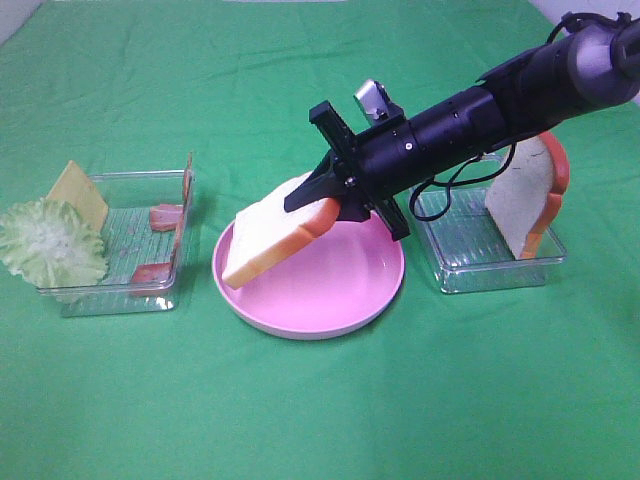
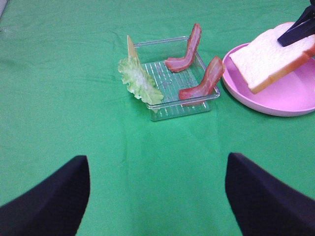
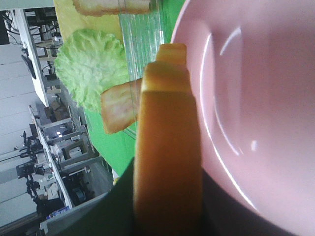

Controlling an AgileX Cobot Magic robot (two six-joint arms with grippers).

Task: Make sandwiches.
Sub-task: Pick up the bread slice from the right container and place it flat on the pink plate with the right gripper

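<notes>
My right gripper (image 1: 322,205) reaches across and is shut on the orange crust edge of a white bread slice (image 1: 268,245), holding it tilted just above the round pink plate (image 1: 300,325). The right wrist view shows the slice's crust (image 3: 167,147) close up over the plate (image 3: 261,88). A second bread slice (image 1: 525,195) leans upright in the right clear tray (image 1: 490,275). The left clear tray (image 1: 120,300) holds lettuce (image 1: 50,242), a yellow cheese square (image 1: 80,190) and bacon strips (image 1: 165,216). My left gripper (image 2: 157,196) is open and empty, over bare cloth short of that tray (image 2: 182,105).
A green cloth (image 1: 320,420) covers the whole table. In the left wrist view the lettuce (image 2: 140,81) and cheese (image 2: 130,49) lean on the tray's side, and two bacon strips (image 2: 204,81) stand curled inside. The plate (image 2: 290,101) lies beside the tray.
</notes>
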